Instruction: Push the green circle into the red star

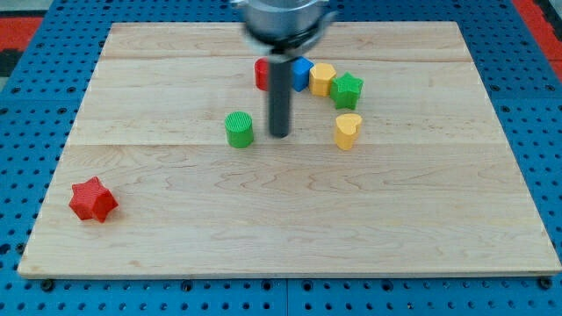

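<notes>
The green circle stands on the wooden board, left of centre in the upper half. The red star lies far off near the board's lower left corner. My rod comes down from the view's top, and my tip rests on the board just right of the green circle, a small gap between them.
A cluster sits around the rod near the view's top: a red block partly hidden behind the rod at its left, and to the right a blue block, a yellow block, a green star and a yellow heart.
</notes>
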